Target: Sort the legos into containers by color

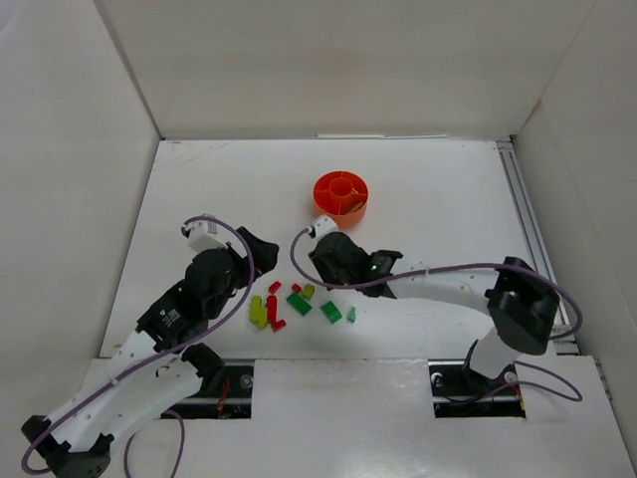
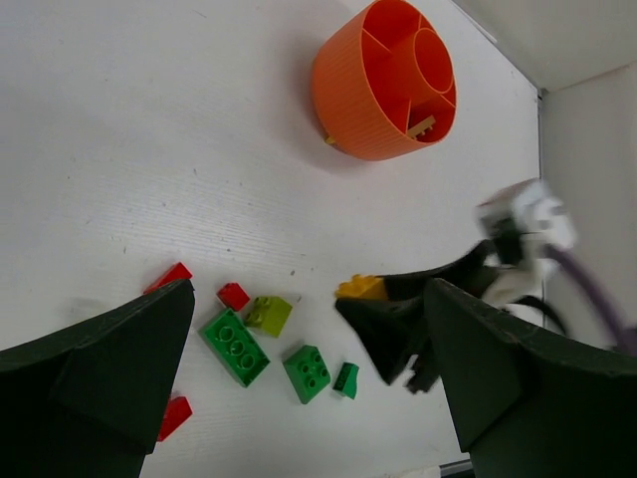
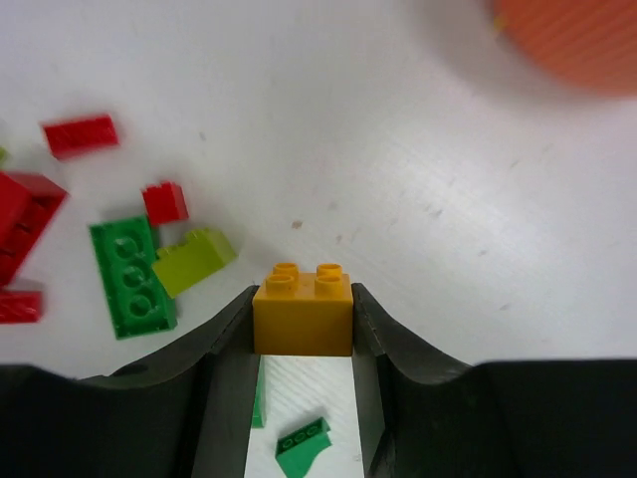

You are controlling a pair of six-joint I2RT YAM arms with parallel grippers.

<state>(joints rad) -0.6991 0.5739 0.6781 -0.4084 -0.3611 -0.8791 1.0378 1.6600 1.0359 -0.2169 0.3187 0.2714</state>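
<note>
My right gripper [image 3: 303,304] is shut on a yellow-orange 2x2 brick [image 3: 303,311] and holds it just above the table, next to the loose legos; the gripper hides it in the top view [image 1: 323,271]. The brick shows in the left wrist view [image 2: 360,288] too. My left gripper [image 2: 309,299] is open and empty, above the pile [image 1: 257,249]. Below lie a long green brick [image 2: 234,347], a square green brick [image 2: 307,372], a small green piece [image 2: 345,379], a lime brick [image 2: 269,315] and red bricks [image 2: 233,296]. The orange dish [image 1: 340,196] stands behind, with a tan piece [image 2: 421,126] in one compartment.
Yellow and lime bricks [image 1: 259,312] and a red one [image 1: 271,309] lie at the pile's left end. White walls close in the table on the left, back and right. A metal rail [image 1: 523,214] runs along the right side.
</note>
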